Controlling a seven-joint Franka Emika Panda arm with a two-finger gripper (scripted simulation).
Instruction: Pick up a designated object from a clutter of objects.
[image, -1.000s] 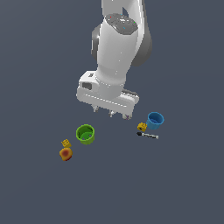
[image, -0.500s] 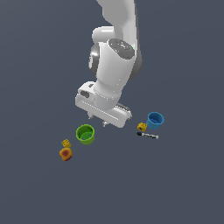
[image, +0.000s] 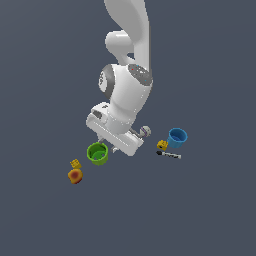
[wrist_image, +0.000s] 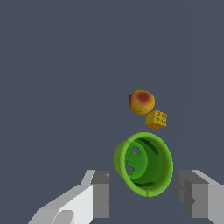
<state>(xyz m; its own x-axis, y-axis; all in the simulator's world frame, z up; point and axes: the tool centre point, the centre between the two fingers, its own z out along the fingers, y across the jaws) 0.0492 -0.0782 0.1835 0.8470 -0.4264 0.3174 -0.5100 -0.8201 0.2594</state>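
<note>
Item: bright green round plastic cup with a thick rim (image: 97, 153), standing upright on the dark grey floor (image: 210, 215), mouth up, at the exterior view's left of centre; in the wrist view the same cup (wrist_image: 144, 163) lay between the two fingers, touching neither. Item: white robot arm (image: 127, 75), reaching down from above, its hand just beside and partly over the green cup. Item: gripper (wrist_image: 142, 199), grey-tipped fingers (wrist_image: 100, 194) spread wide apart, empty, one finger to each side of the cup. Item: small yellow dice-like cube (image: 75, 163), just beside the green cup on the exterior view's left. Item: orange fruit-like ball with a reddish patch (image: 75, 176), near that cube and just below it in the exterior view; both appeared beyond the cup in the wrist view, apart from it. Item: blue round plastic cup (image: 177, 137), upright, well apart from the green cup at the exterior view's right. Item: second yellow cube (image: 162, 145), just beside the blue cup. Item: black-and-white marker (image: 169, 155), lying flat near that cube. Item: white-grey ball (image: 145, 131), partly hidden behind the arm's hand.
</note>
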